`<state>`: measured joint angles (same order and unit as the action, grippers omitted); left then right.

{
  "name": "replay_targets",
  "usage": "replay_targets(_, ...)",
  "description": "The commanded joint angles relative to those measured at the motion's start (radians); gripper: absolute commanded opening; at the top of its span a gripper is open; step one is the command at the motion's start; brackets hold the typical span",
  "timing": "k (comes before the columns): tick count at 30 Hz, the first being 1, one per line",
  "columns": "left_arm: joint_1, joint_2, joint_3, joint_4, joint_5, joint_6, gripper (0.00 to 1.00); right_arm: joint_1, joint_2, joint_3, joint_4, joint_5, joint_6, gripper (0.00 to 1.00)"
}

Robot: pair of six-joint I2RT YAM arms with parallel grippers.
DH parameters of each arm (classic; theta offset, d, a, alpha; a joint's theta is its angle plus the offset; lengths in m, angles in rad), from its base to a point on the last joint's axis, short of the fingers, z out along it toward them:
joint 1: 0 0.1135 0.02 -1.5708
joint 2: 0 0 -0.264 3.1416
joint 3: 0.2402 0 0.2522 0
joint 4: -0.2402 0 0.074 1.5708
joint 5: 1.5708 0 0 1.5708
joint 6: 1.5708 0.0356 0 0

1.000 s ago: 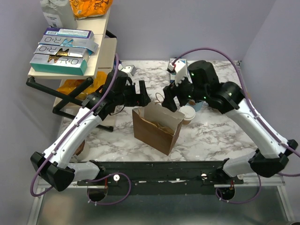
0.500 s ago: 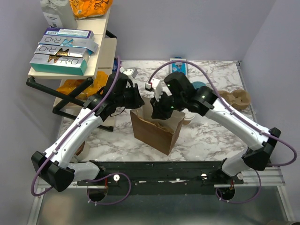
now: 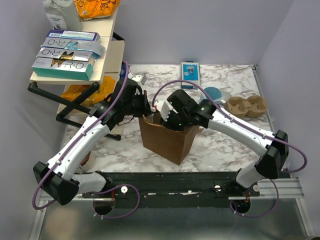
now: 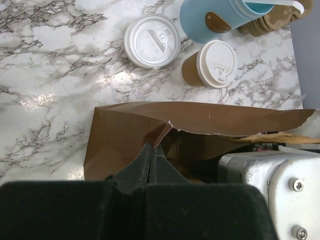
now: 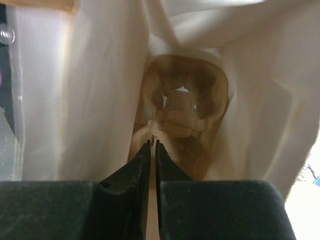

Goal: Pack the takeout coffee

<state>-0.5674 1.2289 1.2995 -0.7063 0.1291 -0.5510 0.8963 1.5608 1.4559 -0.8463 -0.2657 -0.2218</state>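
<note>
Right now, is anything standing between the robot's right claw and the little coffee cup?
Yes. The right gripper is inside the brown paper bag, so the bag's wall separates it from the coffee cup, standing outside on the table beside the blue mug. A pulp carrier lies at the bag's bottom.

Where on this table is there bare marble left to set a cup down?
Bare marble lies left of the white lid, beyond the paper bag; another patch sits between the bag and the right arm's base. Crowded: lid, lidded cup, blue mug and pulp carrier cluster at the far right.
</note>
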Motion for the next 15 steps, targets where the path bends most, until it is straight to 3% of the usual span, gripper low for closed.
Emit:
replay_targets(1,0.008,-0.031,-0.020,-0.010,-0.066,-0.009,0.00,0.000,-0.027,-0.069,-0.040,-0.018,-0.028,0.16)
replay_targets(8,0.011,-0.071,-0.055,0.061,-0.019,-0.024,0.00,0.000,0.064,0.061,-0.166,-0.032,0.131,0.13)
replay_targets(15,0.011,-0.066,-0.071,0.065,-0.025,-0.076,0.00,0.000,-0.143,0.006,-0.034,0.014,0.121,0.22)
